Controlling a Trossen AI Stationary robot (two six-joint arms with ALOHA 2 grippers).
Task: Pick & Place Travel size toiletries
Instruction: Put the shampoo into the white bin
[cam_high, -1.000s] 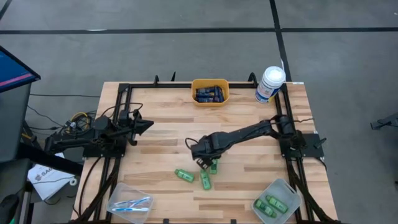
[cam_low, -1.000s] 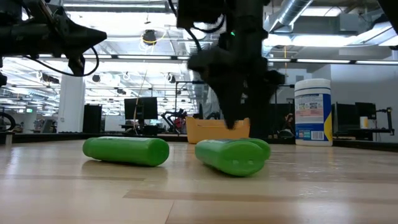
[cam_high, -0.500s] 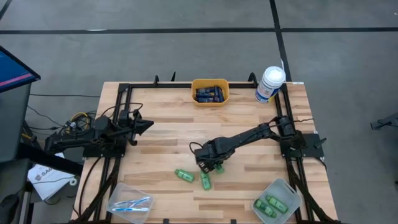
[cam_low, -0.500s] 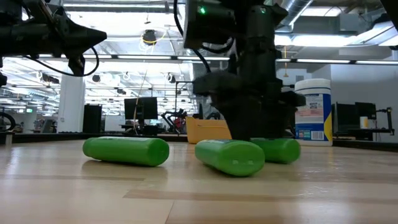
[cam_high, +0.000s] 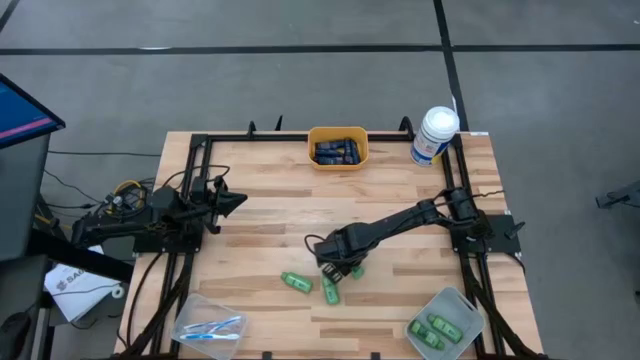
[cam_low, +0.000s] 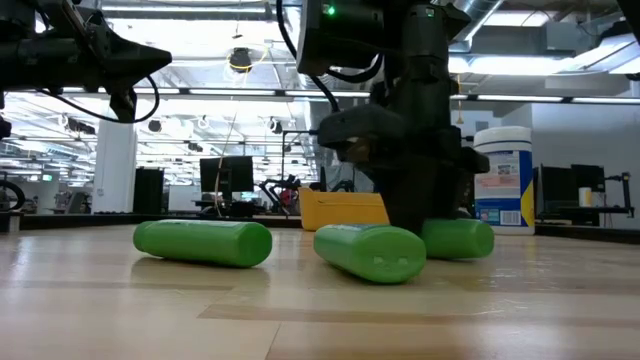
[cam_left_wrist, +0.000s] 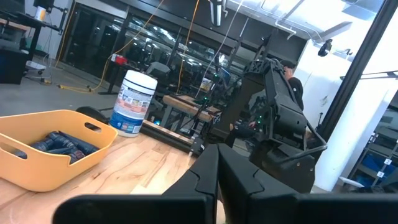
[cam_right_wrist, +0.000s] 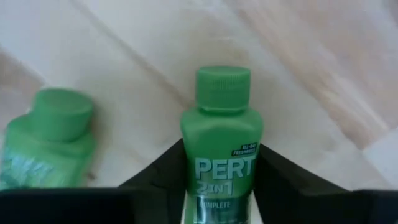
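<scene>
Three small green bottles lie on their sides on the table: one (cam_high: 295, 282), one (cam_high: 330, 291), and one under my right gripper (cam_high: 354, 270). My right gripper (cam_high: 341, 265) is down at the table, shut on that third bottle (cam_right_wrist: 221, 155), which shows a "PERT" label. In the low view this bottle (cam_low: 458, 240) lies behind the other two (cam_low: 203, 242) (cam_low: 370, 250). My left gripper (cam_high: 240, 202) waits shut above the table's left side, holding nothing. Navy tubes fill the yellow bin (cam_high: 338, 148). Toothbrushes lie in a clear tub (cam_high: 208, 326). My right gripper has the green bottle's body (cam_right_wrist: 219, 146) pinched between its two fingers (cam_right_wrist: 163, 173), just below the cap (cam_right_wrist: 222, 87). The fingers come from above, pointing down, and lie across the bottle. The bottle lies on its side on the table (cam_low: 458, 240).
A large white canister (cam_high: 433, 135) stands at the far right corner. A clear tub with green bottles (cam_high: 445, 322) sits at the near right corner. Black rails (cam_high: 195, 200) frame the table. Bare wood lies between the bottles and the yellow bin.
My right gripper has moved a little toward the table's near edge and down onto the third green bottle, settling with its fingers on either side of it. In the low view that bottle has come into sight from behind the front bottle.
</scene>
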